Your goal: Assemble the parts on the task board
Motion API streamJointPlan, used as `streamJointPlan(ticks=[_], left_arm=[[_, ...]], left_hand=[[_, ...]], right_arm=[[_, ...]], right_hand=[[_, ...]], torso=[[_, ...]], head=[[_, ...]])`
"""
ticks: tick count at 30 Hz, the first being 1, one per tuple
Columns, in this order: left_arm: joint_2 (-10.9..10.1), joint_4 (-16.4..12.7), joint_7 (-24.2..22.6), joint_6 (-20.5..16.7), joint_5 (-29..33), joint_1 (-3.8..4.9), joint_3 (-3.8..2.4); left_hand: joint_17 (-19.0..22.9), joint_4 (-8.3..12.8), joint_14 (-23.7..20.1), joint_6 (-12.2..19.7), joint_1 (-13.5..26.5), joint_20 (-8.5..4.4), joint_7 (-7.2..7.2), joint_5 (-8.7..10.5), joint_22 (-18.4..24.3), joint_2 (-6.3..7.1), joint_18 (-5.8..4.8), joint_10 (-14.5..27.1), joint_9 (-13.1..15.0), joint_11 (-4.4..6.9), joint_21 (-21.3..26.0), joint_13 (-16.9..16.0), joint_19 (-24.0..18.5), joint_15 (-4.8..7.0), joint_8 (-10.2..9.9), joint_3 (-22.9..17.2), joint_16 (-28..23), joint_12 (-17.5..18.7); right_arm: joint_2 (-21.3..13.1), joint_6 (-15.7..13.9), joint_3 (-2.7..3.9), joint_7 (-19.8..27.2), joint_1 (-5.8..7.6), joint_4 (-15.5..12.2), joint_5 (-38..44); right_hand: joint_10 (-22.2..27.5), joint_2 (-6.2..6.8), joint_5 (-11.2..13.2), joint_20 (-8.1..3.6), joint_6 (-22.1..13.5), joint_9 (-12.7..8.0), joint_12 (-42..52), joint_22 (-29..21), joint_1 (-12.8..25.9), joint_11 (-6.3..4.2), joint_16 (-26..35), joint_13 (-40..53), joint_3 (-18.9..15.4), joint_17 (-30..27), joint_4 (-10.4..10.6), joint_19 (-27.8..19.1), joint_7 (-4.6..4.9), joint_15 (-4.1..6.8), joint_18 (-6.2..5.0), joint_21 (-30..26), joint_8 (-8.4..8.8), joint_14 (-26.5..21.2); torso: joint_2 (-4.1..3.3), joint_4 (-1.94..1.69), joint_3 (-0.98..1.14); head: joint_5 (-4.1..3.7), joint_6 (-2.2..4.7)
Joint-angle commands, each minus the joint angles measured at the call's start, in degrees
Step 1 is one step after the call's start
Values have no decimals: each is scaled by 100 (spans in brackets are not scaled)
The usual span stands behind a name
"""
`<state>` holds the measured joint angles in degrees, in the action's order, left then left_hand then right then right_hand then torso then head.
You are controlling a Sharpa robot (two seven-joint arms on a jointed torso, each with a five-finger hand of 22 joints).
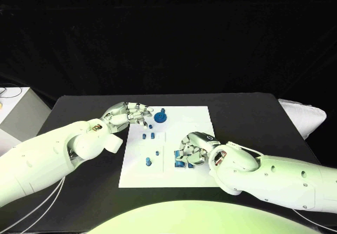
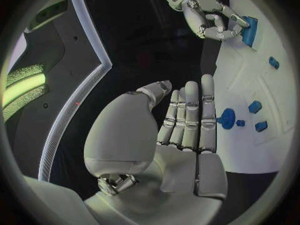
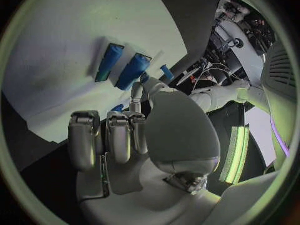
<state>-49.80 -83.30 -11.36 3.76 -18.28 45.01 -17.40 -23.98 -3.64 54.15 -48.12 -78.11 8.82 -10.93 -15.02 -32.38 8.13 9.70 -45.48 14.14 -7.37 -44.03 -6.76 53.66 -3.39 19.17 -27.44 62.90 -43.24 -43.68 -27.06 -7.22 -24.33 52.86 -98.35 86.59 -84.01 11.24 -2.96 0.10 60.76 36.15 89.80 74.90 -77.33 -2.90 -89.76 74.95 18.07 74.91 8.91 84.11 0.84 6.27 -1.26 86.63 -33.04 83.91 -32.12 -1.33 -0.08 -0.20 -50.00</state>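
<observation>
The white task board [image 1: 186,122] lies mid-table. A round blue part [image 1: 161,117] stands near its far left corner, and my left hand [image 1: 130,114] hovers just left of it, holding nothing. In the left wrist view its fingers [image 2: 190,115] lie straight side by side, tips beside that round part [image 2: 226,118]. My right hand [image 1: 195,148] is curled over the board's near right, above two blue blocks [image 1: 184,165]. Those blocks [image 3: 132,71] stand past its bent fingers [image 3: 119,135]. The right hand [image 2: 212,17] touches no block with its fingertips.
Small blue pieces [image 1: 149,136] lie mid-board and others [image 1: 149,160] nearer the front left. A white box [image 1: 17,114] stands off the table's left edge and a white bundle [image 1: 305,117] at its right edge. Black tabletop [image 1: 246,117] surrounds the board.
</observation>
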Motion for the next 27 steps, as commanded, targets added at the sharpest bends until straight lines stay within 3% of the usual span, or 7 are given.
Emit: streamJointPlan(ticks=[1,10,17,20,23,25,27], left_arm=[[11,-9,-33,96,37,-7,-5],[14,-1,-42,87,38,-7,-5],[63,87,-223,-179,107,-7,-4],[113,169,-408,-445,158,-7,-4],[170,237,-616,-750,267,-7,-5],[218,265,-793,-1004,371,-7,-6],[254,292,-955,-1244,454,-6,-7]], left_hand=[[-5,-46,-8,7,-11,2,-21,-10,5,-42,84,26,-5,-21,21,9,21,-19,36,0,-26,14],[-7,-54,-9,13,-12,3,-24,-11,12,-44,84,27,-9,-23,29,10,26,-20,35,0,-26,12],[-8,-59,-9,17,-8,3,-25,-10,15,-41,83,27,-11,-24,33,11,28,-21,34,4,-25,11],[-10,-54,-11,15,-30,1,-16,-12,23,-41,84,-9,-15,-12,42,4,34,-15,38,-1,-25,-13],[-11,-54,-17,-12,-51,-3,-1,-10,34,-48,85,-81,-15,8,56,-5,38,-3,57,-5,-29,-49],[-13,-54,-16,-40,-78,-13,13,-12,40,-69,87,-150,-16,27,63,-7,48,12,76,-22,-32,-70],[-13,-53,-15,-66,-90,-20,23,-12,43,-76,87,-188,-14,39,65,-6,53,20,91,-31,-35,-76]], right_arm=[[-49,-189,-11,103,-20,9,110],[-150,-1299,-11,879,-21,-21,-538],[-231,-2031,19,2744,31,113,-2365],[-200,-1937,41,3506,144,406,-3356],[-150,-1704,67,4093,261,764,-4285],[-125,-1516,111,4420,337,1027,-4883],[-94,-1352,153,4622,400,1265,-5345]], right_hand=[[-599,45,3,-47,-29,15,20,1422,50,-40,-24,1505,-13,1509,76,530,-29,26,60,-15,-42,609],[-478,99,-79,20,-357,-11,-261,1273,198,73,41,1386,-287,1406,450,421,106,-59,-45,-608,81,582],[-108,-24,-211,159,-724,-173,-1028,953,-42,267,290,1041,-449,1052,655,183,330,-219,-243,-1799,487,481],[378,-98,-374,242,-851,-230,-1914,567,-285,361,763,609,-248,460,588,-110,434,-304,-431,-3041,667,267],[1355,-78,-487,337,-986,-319,-3622,-310,-435,473,1914,-356,34,-754,525,-679,550,-402,-748,-5356,882,-285],[2029,-73,-665,373,-1017,-429,-4977,-974,-683,532,2879,-1261,429,-1639,362,-1022,612,-432,-916,-6791,1017,-726],[2159,104,-662,445,-1067,-637,-5944,-1429,-644,610,4400,-2224,905,-2841,238,-1123,720,-511,-912,-7225,1301,-1258]], torso=[[4,-1,-4],[8,4,-7],[53,15,-23],[101,25,-40],[178,39,-65],[211,33,-82],[229,17,-73]], head=[[0,0],[1,0],[-15,0],[-29,0],[-29,0],[-26,0],[-28,0]])
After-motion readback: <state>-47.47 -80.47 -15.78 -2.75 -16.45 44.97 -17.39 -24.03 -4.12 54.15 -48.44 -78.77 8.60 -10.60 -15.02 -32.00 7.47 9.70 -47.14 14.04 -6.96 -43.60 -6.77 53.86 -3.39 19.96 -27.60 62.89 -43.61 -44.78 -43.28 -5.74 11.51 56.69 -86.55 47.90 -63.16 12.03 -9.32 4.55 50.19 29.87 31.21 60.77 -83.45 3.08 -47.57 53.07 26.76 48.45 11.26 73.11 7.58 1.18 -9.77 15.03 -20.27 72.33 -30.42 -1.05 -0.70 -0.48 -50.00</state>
